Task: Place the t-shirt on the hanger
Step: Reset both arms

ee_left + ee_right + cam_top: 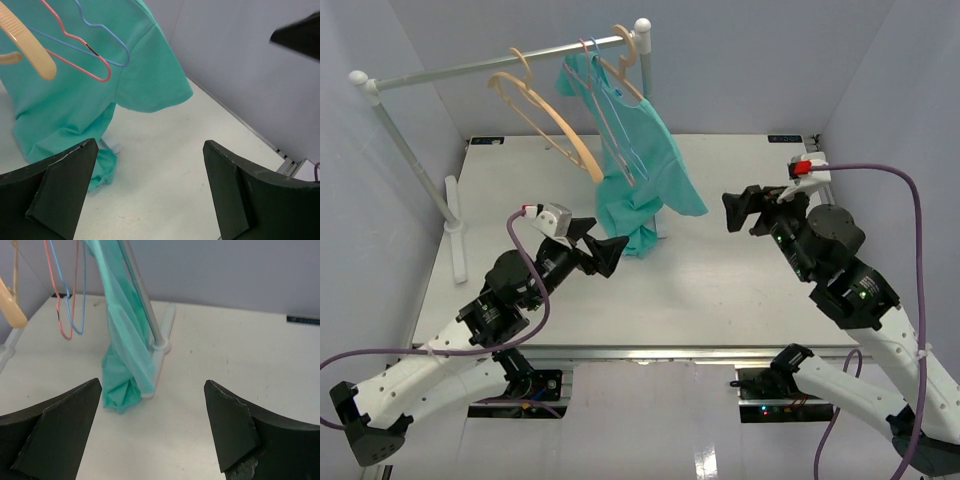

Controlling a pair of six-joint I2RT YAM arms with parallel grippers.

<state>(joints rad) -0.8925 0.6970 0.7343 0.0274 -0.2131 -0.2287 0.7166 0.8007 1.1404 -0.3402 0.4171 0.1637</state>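
Note:
The teal-green t-shirt [645, 170] hangs from the slim pinkish-tan hanger [626, 84] at the right end of the rail, and its lower end bunches on the table. My left gripper [610, 255] stands open just left of that bunched hem, nothing between its fingers. My right gripper [738, 210] is open to the shirt's right, apart from it. In the left wrist view the t-shirt [100, 100] fills the upper left above the open left gripper [150, 185]. The right wrist view has the t-shirt [125, 365] draped along the rack post, beyond the open right gripper [152, 425].
A white clothes rack spans the back, with its rail [490, 65] and left post [410, 150]. On the rail hang a thick tan hanger [550, 115] and thin pink and blue hangers [615, 125]. The rack's right foot [162, 340] rests beside the shirt's hem. Grey walls enclose the table.

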